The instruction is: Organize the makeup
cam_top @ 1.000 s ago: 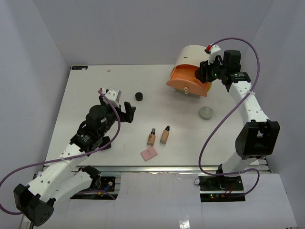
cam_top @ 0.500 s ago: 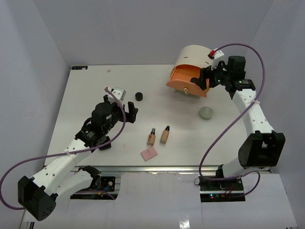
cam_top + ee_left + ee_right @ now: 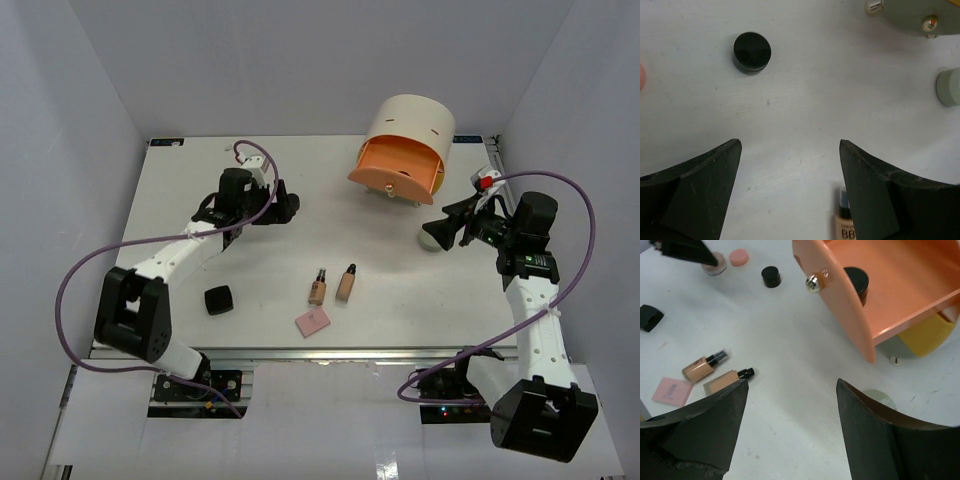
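My left gripper (image 3: pixel 277 206) (image 3: pixel 790 145) stands open just short of a small black round jar (image 3: pixel 292 204) (image 3: pixel 752 52), not touching it. My right gripper (image 3: pixel 450 228) (image 3: pixel 790 382) is open and empty over the table, with the pale green round jar (image 3: pixel 430 238) (image 3: pixel 879 399) partly behind its right finger. Two beige black-capped bottles (image 3: pixel 318 288) (image 3: pixel 347 282) lie mid-table, and a flat pink square (image 3: pixel 313 322) sits nearer the front. A black square compact (image 3: pixel 219 299) rests front left. Another black jar (image 3: pixel 857 282) sits in the open orange drawer (image 3: pixel 395 172) (image 3: pixel 890 295).
The cream cylinder organizer (image 3: pixel 410 125) stands at the back right, its orange drawer pulled out toward the middle, a yellow drawer (image 3: pixel 927 332) below it. A small pink round piece (image 3: pixel 739 256) lies near the back left. Walls close three sides.
My left arm swung from mid-table to the back, up to the black jar, uncovering the black compact. My right arm drew back from the drawer to the green jar and its jaws widened.
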`<state>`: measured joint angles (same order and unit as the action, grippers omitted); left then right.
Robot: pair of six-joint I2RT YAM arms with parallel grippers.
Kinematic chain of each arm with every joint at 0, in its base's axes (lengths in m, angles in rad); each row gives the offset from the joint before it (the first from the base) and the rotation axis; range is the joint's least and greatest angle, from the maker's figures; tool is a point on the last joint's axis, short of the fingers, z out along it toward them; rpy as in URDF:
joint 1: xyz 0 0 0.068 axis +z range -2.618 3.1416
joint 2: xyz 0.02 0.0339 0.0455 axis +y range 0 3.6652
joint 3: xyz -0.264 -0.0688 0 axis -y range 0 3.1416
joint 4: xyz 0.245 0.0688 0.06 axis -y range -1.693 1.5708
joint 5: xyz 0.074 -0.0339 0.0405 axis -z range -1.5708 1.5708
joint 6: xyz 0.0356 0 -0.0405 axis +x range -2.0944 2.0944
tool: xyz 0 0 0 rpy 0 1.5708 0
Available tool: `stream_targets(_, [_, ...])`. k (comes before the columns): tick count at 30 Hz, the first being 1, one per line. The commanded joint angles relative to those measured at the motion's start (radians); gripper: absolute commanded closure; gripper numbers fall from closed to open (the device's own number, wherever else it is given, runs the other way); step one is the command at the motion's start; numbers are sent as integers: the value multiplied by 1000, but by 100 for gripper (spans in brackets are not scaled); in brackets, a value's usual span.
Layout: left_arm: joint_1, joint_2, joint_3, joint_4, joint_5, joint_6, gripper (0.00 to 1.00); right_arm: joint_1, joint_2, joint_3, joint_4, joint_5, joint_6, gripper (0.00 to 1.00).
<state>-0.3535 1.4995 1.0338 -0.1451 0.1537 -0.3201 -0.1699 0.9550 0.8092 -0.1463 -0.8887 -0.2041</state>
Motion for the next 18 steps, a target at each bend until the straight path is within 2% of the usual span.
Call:
stream_targets(1, [-2, 188, 189, -12, -7, -45, 10, -35, -62, -31, 122, -145, 31, 23])
stream_targets(10, [-5, 506, 532, -152, -131, 8, 7, -39, -76, -33, 126, -165, 41, 22])
stream_targets(18, [-20, 645, 690, -246, -204, 63, 7, -39, -69, -32, 126, -162, 46, 22])
